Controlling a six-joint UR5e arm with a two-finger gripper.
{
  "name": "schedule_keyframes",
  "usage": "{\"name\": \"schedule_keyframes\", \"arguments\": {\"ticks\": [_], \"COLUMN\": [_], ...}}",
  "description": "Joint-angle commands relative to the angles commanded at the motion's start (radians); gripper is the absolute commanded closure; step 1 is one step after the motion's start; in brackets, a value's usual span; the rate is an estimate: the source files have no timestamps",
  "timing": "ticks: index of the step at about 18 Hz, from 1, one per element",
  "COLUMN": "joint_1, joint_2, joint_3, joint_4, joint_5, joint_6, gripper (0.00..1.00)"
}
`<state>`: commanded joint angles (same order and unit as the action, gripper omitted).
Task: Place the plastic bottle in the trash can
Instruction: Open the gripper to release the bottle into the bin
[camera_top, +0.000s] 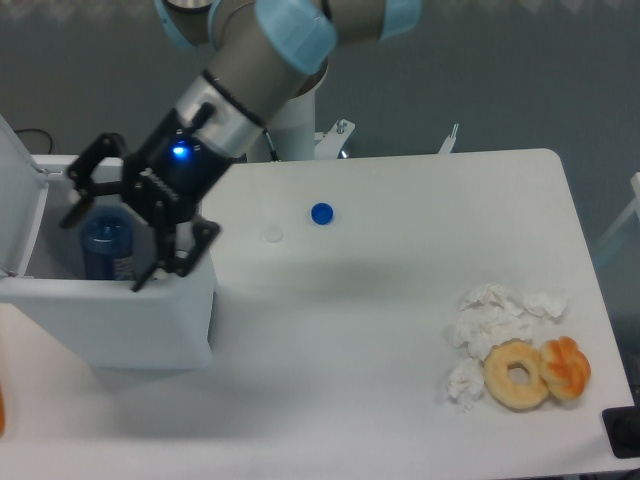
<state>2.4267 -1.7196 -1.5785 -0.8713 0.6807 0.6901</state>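
Observation:
The white trash can (120, 320) stands at the left edge of the table with its lid (20, 200) raised. The blue-tinted plastic bottle (107, 245) stands upright inside the can against its grey interior. My gripper (105, 245) hangs over the can's opening, tilted, with its two black fingers spread wide on either side of the bottle. The fingers do not appear to press on the bottle.
A small loose blue cap (321, 213) and a faint white disc (273, 234) lie mid-table. Crumpled white tissues (495, 315), a donut (517, 374) and an orange pastry (565, 367) lie at the front right. A dark object (623, 432) sits at the right corner.

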Motion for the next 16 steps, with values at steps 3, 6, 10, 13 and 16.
{"name": "schedule_keyframes", "arguments": {"ticks": [3,6,10,13,16], "joint_1": [0.002,-0.001,-0.001,-0.006,-0.008], "joint_2": [0.002,0.009,0.011,0.014,0.015], "joint_3": [0.002,0.003,0.021,0.023,0.023], "joint_4": [0.0,-0.002,-0.003,-0.002,-0.005], "joint_5": [0.142,0.291,0.397,0.465,0.474], "joint_6": [0.121,0.238,0.31,0.325,0.332], "gripper": [0.0,0.0,0.0,0.0,0.0]}}
